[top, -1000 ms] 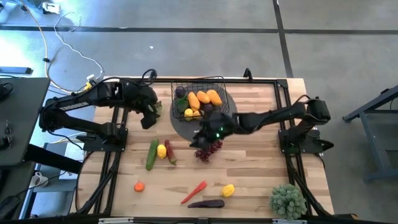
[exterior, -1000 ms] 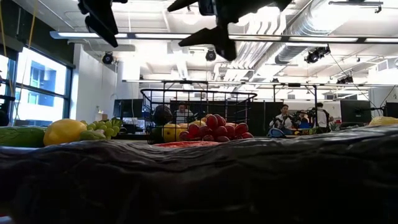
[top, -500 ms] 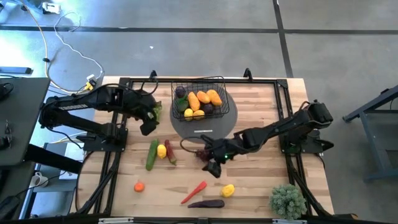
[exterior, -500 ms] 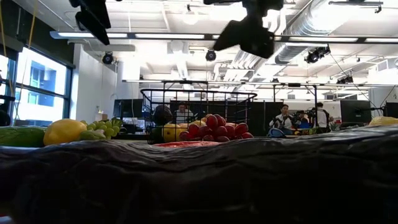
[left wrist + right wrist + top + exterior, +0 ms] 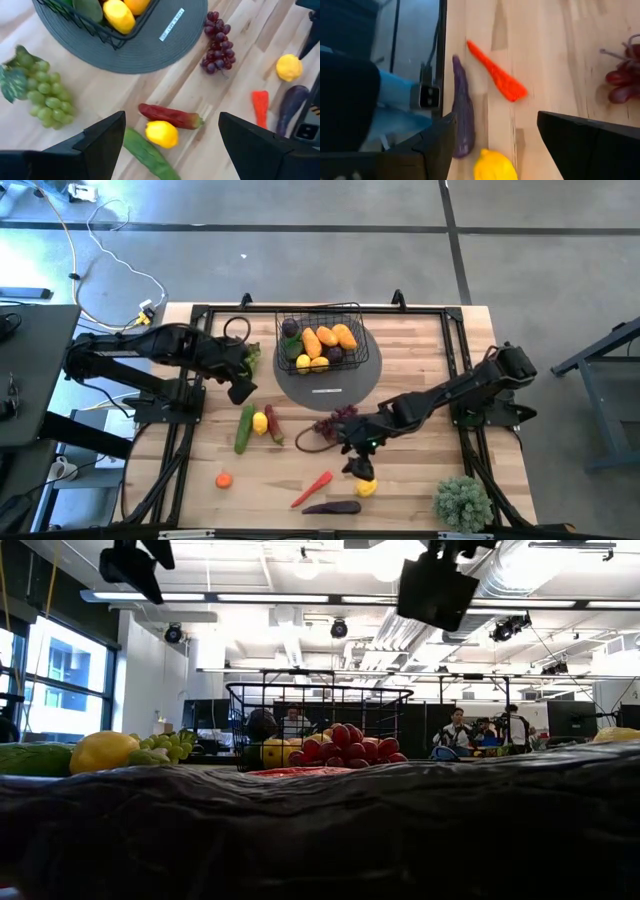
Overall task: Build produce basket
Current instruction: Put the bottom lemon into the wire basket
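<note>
The basket (image 5: 322, 340) sits on the grey round mat (image 5: 328, 380) at the far middle of the wooden surface (image 5: 410, 360), already holding several pieces – orange fruits (image 5: 328, 337), a yellow lemon (image 5: 303, 362) and some dark purple pieces. The rest of the produce lies loose on the surface. A bunch of purple grapes (image 5: 336, 420) rests just off the near edge of the mat, and green grapes (image 5: 252, 353) lie beside the basket on the left arm's side. A green cucumber (image 5: 244, 428), a second lemon (image 5: 260, 422) and a red chilli (image 5: 273, 426) lie close together on the left half. Nearer the front edge are a small orange fruit (image 5: 224, 479), an orange carrot (image 5: 312, 489), a purple eggplant (image 5: 331, 507) and a third lemon (image 5: 366, 487).

The right gripper (image 5: 360, 465) hangs directly over that third lemon, its fingers (image 5: 580, 142) spread wide and empty (the wrist view looks at a slant on the lemon, eggplant and carrot). The left gripper (image 5: 241, 387) hovers above the bare surface between the green grapes and the cucumber – its fingers (image 5: 102, 140) likewise parted, holding nothing. A bushy potted plant (image 5: 462, 502) stands at the front right corner.
</note>
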`<state>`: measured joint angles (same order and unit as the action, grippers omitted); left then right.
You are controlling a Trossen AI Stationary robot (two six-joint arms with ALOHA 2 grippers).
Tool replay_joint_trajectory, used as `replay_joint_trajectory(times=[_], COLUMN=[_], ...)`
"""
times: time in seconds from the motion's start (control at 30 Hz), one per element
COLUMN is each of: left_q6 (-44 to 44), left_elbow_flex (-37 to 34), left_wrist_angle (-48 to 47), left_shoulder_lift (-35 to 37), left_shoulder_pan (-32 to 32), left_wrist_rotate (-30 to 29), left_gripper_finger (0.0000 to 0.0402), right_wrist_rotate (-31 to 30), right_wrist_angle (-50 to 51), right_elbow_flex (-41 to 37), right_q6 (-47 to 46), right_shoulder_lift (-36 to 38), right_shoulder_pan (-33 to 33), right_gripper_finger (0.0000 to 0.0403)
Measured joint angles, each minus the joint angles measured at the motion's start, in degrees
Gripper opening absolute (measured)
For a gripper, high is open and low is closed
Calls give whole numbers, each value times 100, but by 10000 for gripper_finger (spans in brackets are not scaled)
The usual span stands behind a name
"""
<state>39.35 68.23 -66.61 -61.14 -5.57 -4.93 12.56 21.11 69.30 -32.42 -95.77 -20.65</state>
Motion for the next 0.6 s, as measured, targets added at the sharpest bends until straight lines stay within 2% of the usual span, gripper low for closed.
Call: replay_joint_trajectory(times=[0.27, 0.53, 0.6], left_q6=[656, 1030, 1184], left_elbow_flex=[0, 0, 0], left_wrist_angle=[0, 2, 2], left_shoulder_lift=[0, -2, -2], left_shoulder_pan=[302, 422, 420], left_wrist_rotate=[-1, -34, -48], left_gripper_finger=[310, 310, 310], right_wrist_rotate=[2, -25, -212], right_wrist_angle=[252, 613, 610], right_elbow_flex=[0, 0, 0], right_q6=[930, 2360, 2627], right_shoulder_lift=[-1, -1, -1], right_shoulder_pan=[-365, -991, -1161], right_gripper_finger=[287, 289, 289])
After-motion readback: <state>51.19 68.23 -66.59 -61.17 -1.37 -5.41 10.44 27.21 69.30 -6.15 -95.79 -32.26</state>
